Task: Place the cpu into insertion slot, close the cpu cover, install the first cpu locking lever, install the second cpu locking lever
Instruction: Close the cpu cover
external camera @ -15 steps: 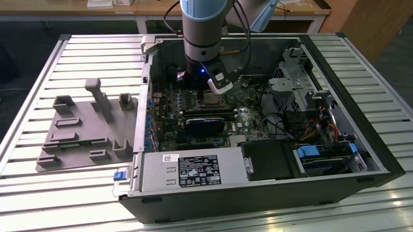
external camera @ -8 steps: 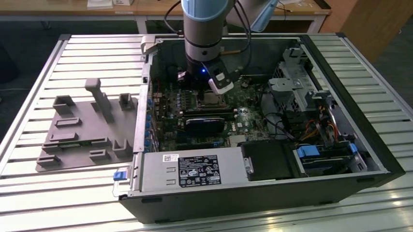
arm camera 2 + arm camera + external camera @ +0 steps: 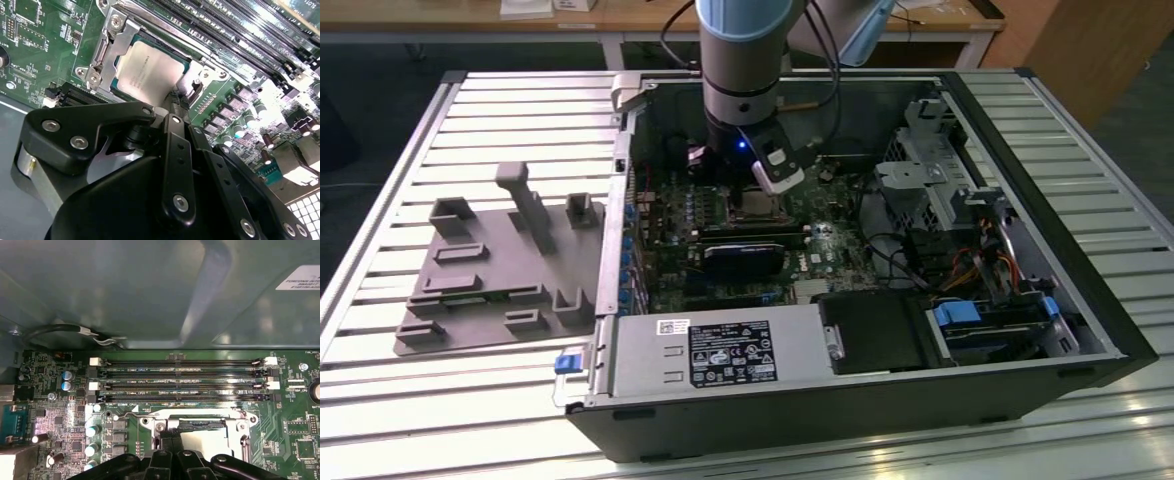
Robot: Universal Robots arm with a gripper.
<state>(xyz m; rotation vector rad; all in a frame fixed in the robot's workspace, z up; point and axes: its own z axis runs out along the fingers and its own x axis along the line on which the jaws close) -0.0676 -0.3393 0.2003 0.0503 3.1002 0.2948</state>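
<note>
Second wrist view gives the closest look at the cpu [image 3: 150, 70]: one small flat square chip with a pale silver-grey metal top, seated in the insertion slot [image 3: 758, 205] on the green motherboard [image 3: 40, 55]. The cpu cover [image 3: 107, 52], a single silvery metal frame with screws at its corners, borders the chip; whether it is pressed fully flat cannot be told. The gripper [image 3: 170, 107] has its black fingers [image 3: 174, 440] closed against each other with nothing visible between them. Their tips sit at one edge of the chip, touching or just beside the socket's metal rim. In the first wrist view, four long memory slots [image 3: 182, 380] run side by side just beyond the socket, and one thin wire locking lever [image 3: 131, 414] lies along the socket's side nearest them. In the exterior view, the socket lies just above the frame's centre inside one open computer case [image 3: 1067, 300] on a slatted worktop [image 3: 400, 400]. One grey fixture tray [image 3: 494, 260] rests at the exterior view's left, well apart from the gripper.
</note>
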